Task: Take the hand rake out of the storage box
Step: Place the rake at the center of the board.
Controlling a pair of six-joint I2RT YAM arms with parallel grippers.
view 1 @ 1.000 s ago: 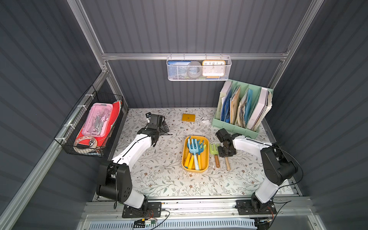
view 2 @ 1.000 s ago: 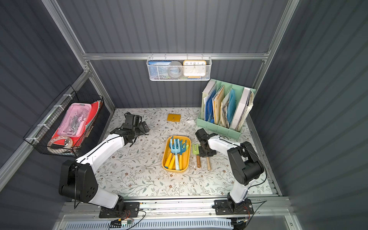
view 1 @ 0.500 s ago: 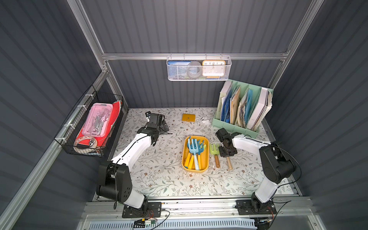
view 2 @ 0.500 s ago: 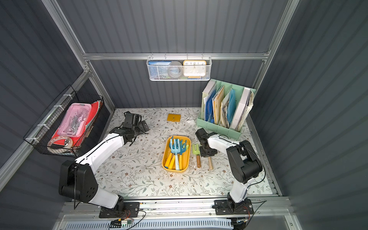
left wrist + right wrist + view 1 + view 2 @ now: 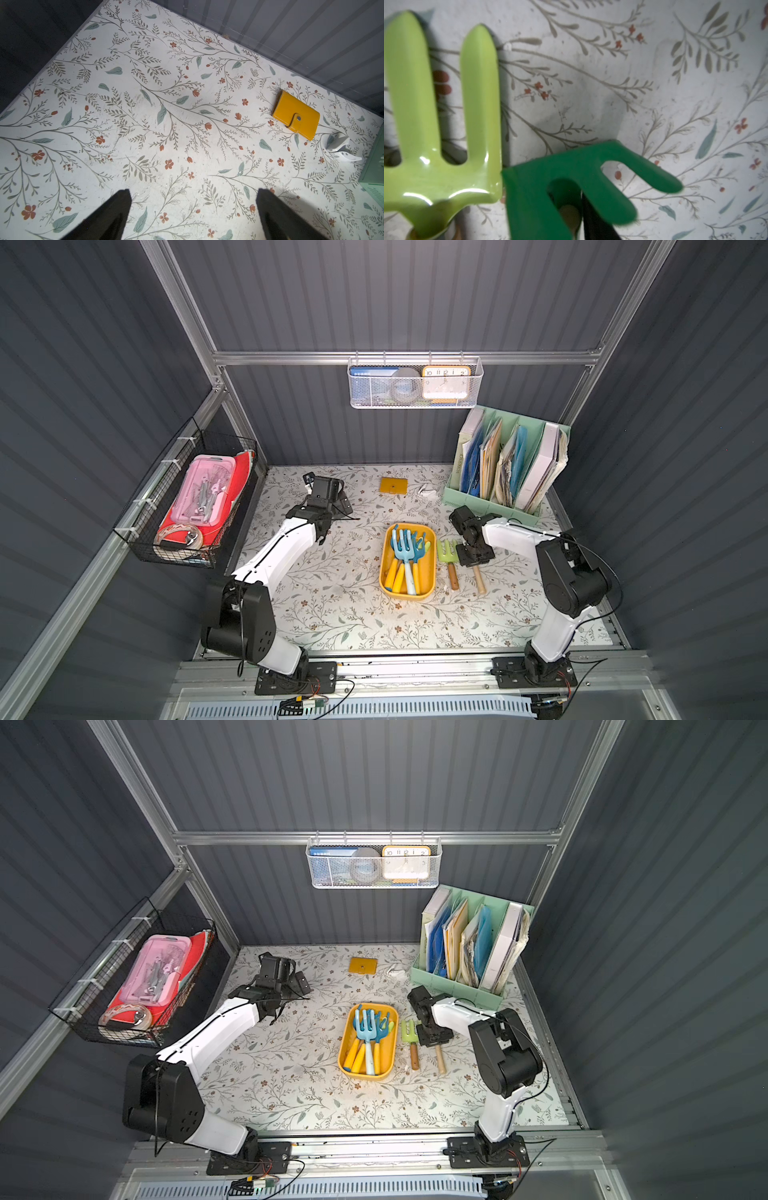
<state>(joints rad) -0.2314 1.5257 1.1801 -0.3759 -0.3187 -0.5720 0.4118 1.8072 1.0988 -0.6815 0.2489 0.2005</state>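
The storage box (image 5: 407,596) (image 5: 365,1076) is a mustard-yellow tub in mid-table with several blue and yellow toy tools inside. The hand rake (image 5: 571,176) is dark green with a wooden handle (image 5: 478,578) (image 5: 439,1058). It lies on the table right of the box, beside a lime-green fork (image 5: 446,549) (image 5: 436,145). My right gripper (image 5: 473,558) (image 5: 432,1038) sits low over the rake's neck. One black finger (image 5: 593,222) shows against it, and the rake head hides the other. My left gripper (image 5: 343,506) (image 5: 192,195) hangs open over bare table at the back left.
A yellow wallet (image 5: 392,485) (image 5: 296,114) and a small white clip (image 5: 426,490) lie near the back wall. A mint-green file organiser (image 5: 490,502) stands at the back right. A black wire basket (image 5: 187,506) hangs on the left wall and a white mesh basket (image 5: 415,383) on the back wall.
The right gripper has stayed low over the hand rake beside the lime fork, shifting only slightly. The left arm has not moved.
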